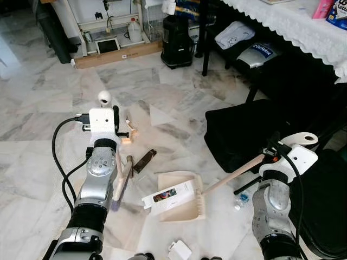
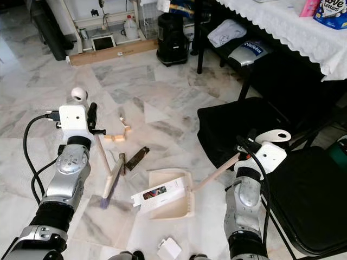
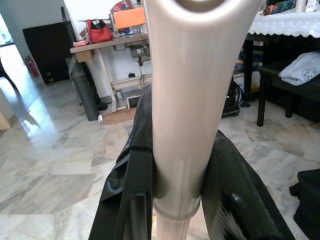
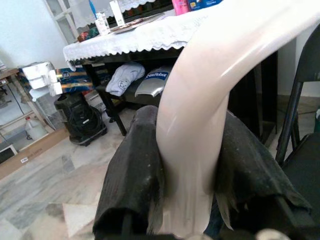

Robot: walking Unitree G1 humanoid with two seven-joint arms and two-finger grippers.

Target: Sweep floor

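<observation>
grey bag (image 1: 259, 52) under table | blue label, lettering seems to end in 'Robot'

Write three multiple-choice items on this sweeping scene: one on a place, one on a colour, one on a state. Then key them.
1. Where does the white carton lie?
A. in the dustpan
B. on the tablecloth
C. on the black chair

2. What colour is the dustpan?
A. red
B. beige
C. blue

3. What is the left gripper doing?
A. hanging open
B. pinching a cable
C. clamping the broom handle

Key: A, it rests across the pan; B, pan and handle are pale beige; C, the fingers close on the handle.
</observation>
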